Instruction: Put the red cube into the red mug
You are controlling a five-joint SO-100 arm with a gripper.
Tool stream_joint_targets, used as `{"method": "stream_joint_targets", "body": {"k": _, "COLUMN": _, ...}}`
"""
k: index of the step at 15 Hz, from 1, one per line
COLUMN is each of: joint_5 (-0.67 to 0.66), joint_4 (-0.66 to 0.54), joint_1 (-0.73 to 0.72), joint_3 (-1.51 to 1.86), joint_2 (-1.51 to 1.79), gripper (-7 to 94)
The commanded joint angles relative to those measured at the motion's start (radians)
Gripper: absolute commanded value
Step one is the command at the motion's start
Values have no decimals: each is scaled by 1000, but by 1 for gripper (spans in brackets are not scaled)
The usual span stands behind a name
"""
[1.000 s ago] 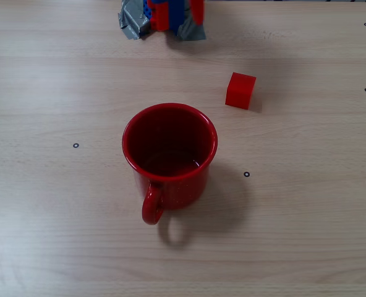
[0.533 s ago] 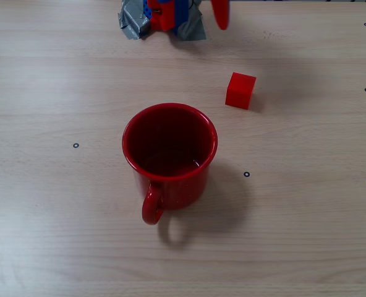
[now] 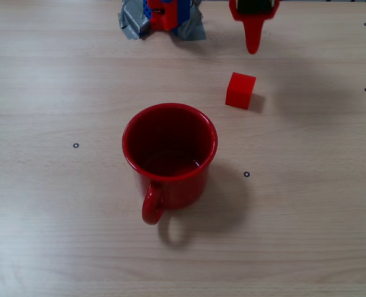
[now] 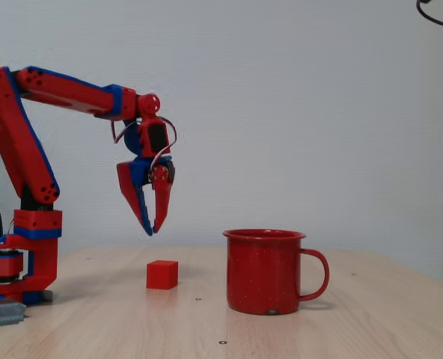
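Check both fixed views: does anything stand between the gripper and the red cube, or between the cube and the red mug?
Nothing visible does. The gripper hangs above the red cube, bare table separates cube and red mug.

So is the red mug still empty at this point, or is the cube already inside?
Empty. The overhead fixed view shows only the bare bottom of the red mug; the red cube sits on the table beside it.

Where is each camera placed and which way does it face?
A fixed view: overhead, looking down on the table; only the pincer tip and the arm's base show at the top edge.
A fixed view: table height, from the side, facing a pale wall; the whole arm shows, pincer hanging above the table.
Both share the red cube and the red mug.
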Motion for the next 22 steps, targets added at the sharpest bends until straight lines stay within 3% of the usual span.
{"method": "stream_joint_targets", "body": {"k": 1, "joint_5": 103, "joint_4": -28, "joint_1": -43, "joint_3": -63, "joint_2": -3, "gripper": 0}}
{"method": "stream_joint_targets", "body": {"k": 4, "joint_5": 141, "joint_4": -72, "joint_1": -48, "joint_3": -54, "joint_2": -34, "gripper": 0}}
{"method": "stream_joint_targets", "body": {"k": 10, "joint_5": 127, "joint_4": 34, "joint_1": -6, "joint_3": -41, "joint_2": -29, "gripper": 0}}
{"method": "stream_joint_targets", "body": {"k": 15, "joint_5": 95, "joint_4": 48, "joint_1": 17, "joint_3": -5, "joint_2": -17, "gripper": 1}}
{"method": "stream_joint_targets", "body": {"k": 19, "joint_5": 91, "joint_4": 38, "joint_1": -3, "joint_3": 44, "joint_2": -8, "gripper": 34}}
{"method": "stream_joint_targets", "body": {"k": 22, "joint_5": 95, "joint_4": 25, "joint_1": -11, "joint_3": 44, "joint_2": -23, "gripper": 41}}
